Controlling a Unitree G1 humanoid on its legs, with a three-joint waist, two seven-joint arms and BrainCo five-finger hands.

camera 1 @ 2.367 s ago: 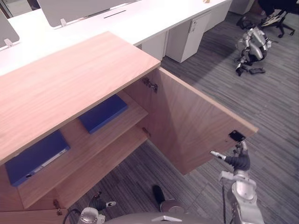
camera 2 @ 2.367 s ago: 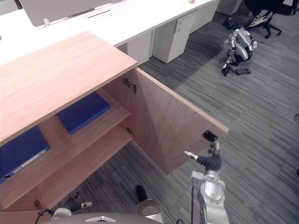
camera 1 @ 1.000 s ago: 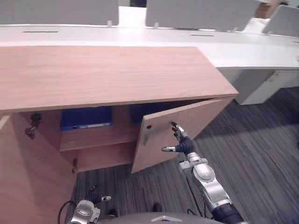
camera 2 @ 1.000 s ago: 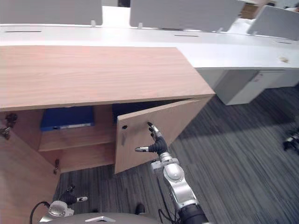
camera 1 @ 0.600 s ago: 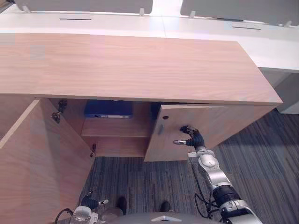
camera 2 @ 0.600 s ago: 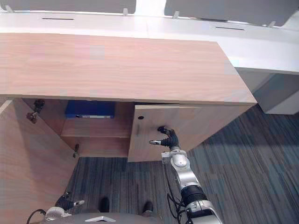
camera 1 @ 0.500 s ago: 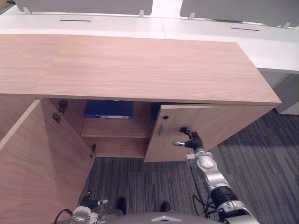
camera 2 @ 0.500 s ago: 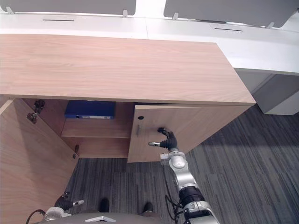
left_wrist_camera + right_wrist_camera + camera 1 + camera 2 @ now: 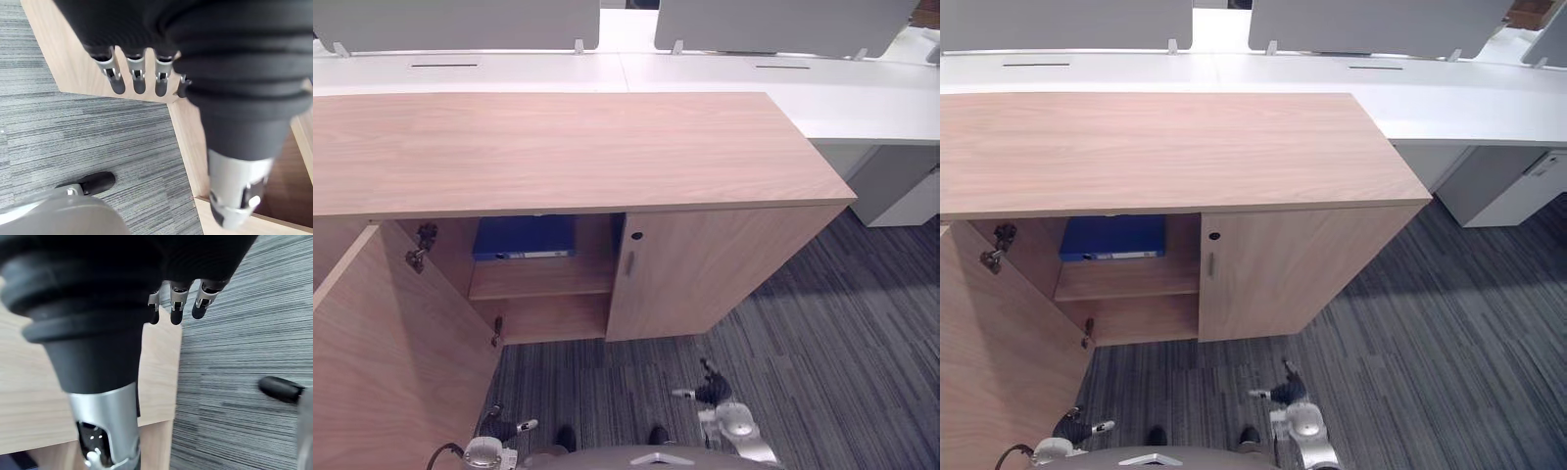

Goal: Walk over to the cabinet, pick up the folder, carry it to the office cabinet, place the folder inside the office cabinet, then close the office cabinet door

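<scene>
A blue folder [image 9: 524, 238] lies on the office cabinet [image 9: 558, 147] shelf [image 9: 540, 276]; left hand [image 9: 138, 73] and right hand [image 9: 710, 394] hang with fingers slack.

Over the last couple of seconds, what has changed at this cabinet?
The right door has swung shut, pushed by the right robot hand, which has since come off it and dropped back, open. The left door stays open and the blue folder stays inside.
</scene>
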